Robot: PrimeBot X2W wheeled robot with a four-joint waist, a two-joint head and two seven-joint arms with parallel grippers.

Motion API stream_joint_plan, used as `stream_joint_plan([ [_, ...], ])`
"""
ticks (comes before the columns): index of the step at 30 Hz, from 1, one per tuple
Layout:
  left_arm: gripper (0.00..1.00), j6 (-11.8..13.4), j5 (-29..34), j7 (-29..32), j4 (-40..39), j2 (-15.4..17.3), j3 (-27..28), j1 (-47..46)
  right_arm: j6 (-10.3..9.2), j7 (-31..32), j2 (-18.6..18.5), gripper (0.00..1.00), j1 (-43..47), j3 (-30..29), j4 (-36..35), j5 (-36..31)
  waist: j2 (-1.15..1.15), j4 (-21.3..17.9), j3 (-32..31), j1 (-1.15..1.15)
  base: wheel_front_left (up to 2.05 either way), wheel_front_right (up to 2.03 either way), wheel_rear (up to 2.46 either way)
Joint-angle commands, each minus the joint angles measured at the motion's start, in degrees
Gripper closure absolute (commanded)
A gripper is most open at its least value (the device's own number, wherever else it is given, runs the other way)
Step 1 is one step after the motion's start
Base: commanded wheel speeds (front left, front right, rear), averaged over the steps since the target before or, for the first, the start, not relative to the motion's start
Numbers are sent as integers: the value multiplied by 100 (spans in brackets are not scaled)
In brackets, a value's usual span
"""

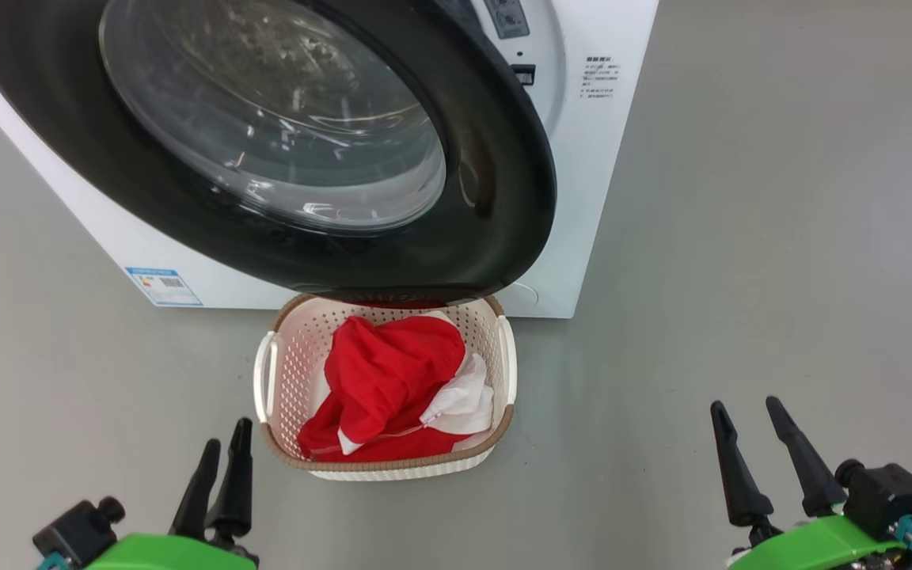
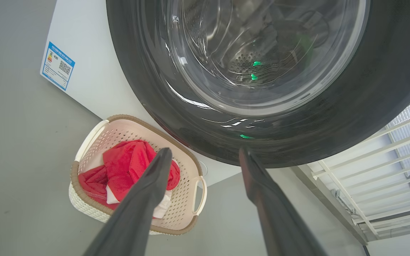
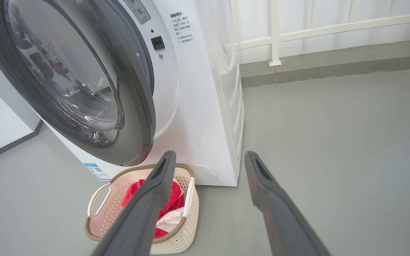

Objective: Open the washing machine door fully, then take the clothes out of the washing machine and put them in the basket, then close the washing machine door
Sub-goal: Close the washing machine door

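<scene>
Head view: the basket [image 1: 298, 348] stands on the grey floor just in front of the washing machine [image 1: 606, 206], directly below the washing machine door [image 1: 503, 198], probably so that garments could drop straight in; the red and white clothes [image 1: 393, 380] lie heaped inside it, so the unloading looks done; the left pincer [image 1: 228, 434] and right pincer [image 1: 744, 404] hang low on either side, clear of everything and holding nothing.

Left wrist view: the left pincer's fingers stand apart and point at the door's lower black rim; the basket sits beside and below.

Right wrist view: the right pincer's fingers are spread and empty; the door stands ajar, with a gap showing along its free edge, so pushing it shut seems to be the step left.
</scene>
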Motion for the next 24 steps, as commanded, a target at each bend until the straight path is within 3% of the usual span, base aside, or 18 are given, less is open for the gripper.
stream_joint_plan([
  [1,0,-32,136,-46,-156,106,238,23,39,-37,-26,0,53,105,-123,-34,0,-16,-28,0,0,0,0],
  [8,0,-32,1245,-46,-184,42,549,242,39,-37,-26,0,116,88,-139,-49,0,-33,-63,0,0,0,0],
  [16,0,-32,3249,-46,-421,-196,1094,480,39,-37,-26,0,146,59,-158,-65,0,-19,-76,0,0,0,0],
  [24,0,-32,4669,-46,-863,-465,1504,654,39,-37,-26,0,137,58,-194,-70,0,8,-64,0,0,0,0],
])
